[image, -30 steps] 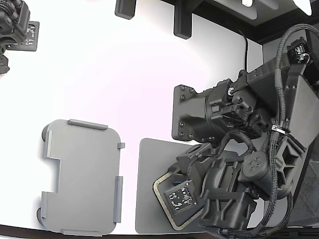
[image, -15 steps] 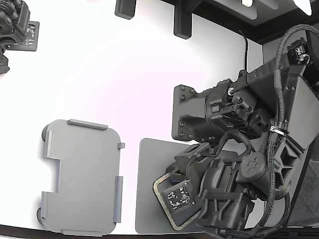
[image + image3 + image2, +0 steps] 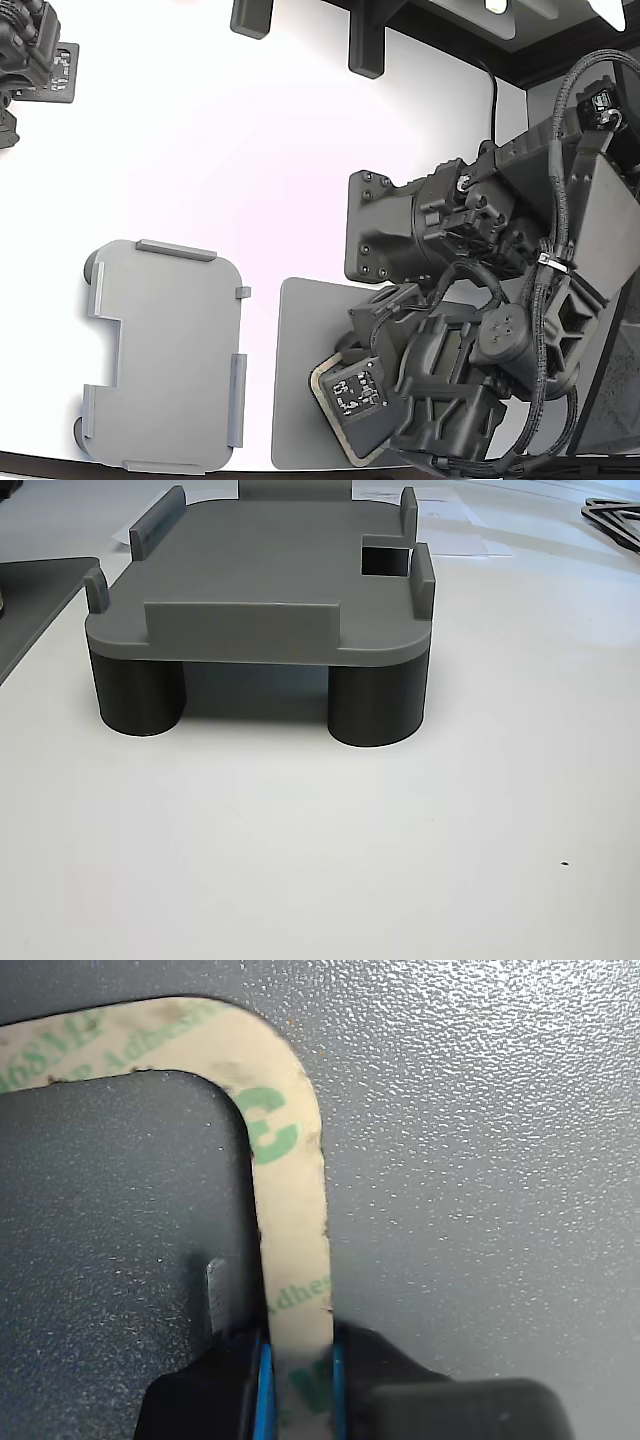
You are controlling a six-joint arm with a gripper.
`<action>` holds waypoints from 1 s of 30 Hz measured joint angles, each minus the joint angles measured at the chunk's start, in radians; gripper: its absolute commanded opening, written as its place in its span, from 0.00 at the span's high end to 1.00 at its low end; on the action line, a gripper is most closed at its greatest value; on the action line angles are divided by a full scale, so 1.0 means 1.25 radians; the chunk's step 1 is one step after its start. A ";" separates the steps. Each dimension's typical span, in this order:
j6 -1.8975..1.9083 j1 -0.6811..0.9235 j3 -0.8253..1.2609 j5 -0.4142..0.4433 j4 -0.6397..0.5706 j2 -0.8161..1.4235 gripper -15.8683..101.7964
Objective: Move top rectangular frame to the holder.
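Note:
The top rectangular frame (image 3: 290,1210) is beige with green print and lies on the dark grey mat (image 3: 480,1160). My gripper (image 3: 298,1345) is shut across one of its thin sides, with a blue-padded finger on the inner edge and one on the outer edge. In the exterior view only a corner of the frame (image 3: 328,410) shows from under my gripper (image 3: 372,405), at the lower middle over the mat (image 3: 300,330). The holder (image 3: 165,350), a light grey tray with edge tabs and a notch, stands bare at the exterior view's lower left. It also shows in the other view (image 3: 270,570), on round legs.
My arm's bulk and cables (image 3: 520,300) fill the exterior view's right. A second arm (image 3: 30,50) sits at the far upper left. Black brackets (image 3: 365,45) stand at the back edge. White table (image 3: 250,170) lies between the holder and the arm.
My gripper and wrist have shifted slightly toward the exterior view's left and up, and the frame's visible corner has moved very slightly down and to the right.

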 measured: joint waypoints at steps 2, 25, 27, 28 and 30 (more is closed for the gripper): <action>0.000 0.000 -0.010 0.010 0.007 -0.009 0.95; 0.499 -0.112 -0.555 0.157 0.304 -0.113 0.96; 0.594 -0.142 -0.589 0.131 0.304 -0.118 0.96; 0.647 -0.161 -0.598 0.131 0.304 -0.118 0.96; 0.745 -0.195 -0.599 0.130 0.304 -0.128 0.96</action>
